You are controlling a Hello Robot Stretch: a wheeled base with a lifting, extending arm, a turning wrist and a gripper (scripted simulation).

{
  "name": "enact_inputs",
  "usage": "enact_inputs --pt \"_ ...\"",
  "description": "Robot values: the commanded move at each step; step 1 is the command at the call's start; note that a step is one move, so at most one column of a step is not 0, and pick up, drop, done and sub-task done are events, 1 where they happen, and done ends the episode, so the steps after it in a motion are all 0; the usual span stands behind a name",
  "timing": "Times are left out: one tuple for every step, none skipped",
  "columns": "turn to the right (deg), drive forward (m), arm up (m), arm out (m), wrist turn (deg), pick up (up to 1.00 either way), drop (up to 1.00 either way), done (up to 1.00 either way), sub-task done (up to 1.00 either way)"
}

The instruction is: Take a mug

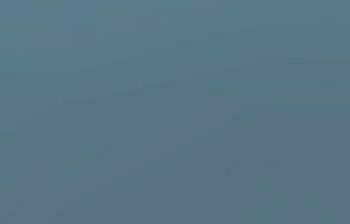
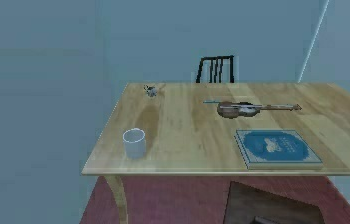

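A plain blue-grey wall stands close in front of the robot in the forward view, with nothing on it to steer by

In the arm side view, a dark, flat-topped shape lies nearest the camera, low under the near edge of a light wooden table; what it is cannot be told. A reddish rug spreads beneath the table. The mug, pale and upright, stands on the table near its near left corner, apart from everything else. A blue book lies flat along the table's near edge toward the right, a violin rests across the table's middle, and a small grey object sits at the table's far left corner. A dark chair stands behind the table's far edge.

The step in hand appears to be lining up for the reach. Done well, the base would shift toward the view's left until the arm's line meets the mug, the lift set above the tabletop before extending, so the fingers come in level at the mug's wall and clear of the table edge. The arm's pose and the gripper's state cannot be told here
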Motion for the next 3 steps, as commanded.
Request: enact_inputs --pt "0.0 0.0 0.36 0.0 0.0 0.0 0.0 0.0 0.0" --pt "0.0 0.0 0.0 0.42 0.0 0.0 0.0 0.0 0.0" --pt "0.0 0.0 0.0 0.0 45.0 0.0 0.0 0.0 0.0"
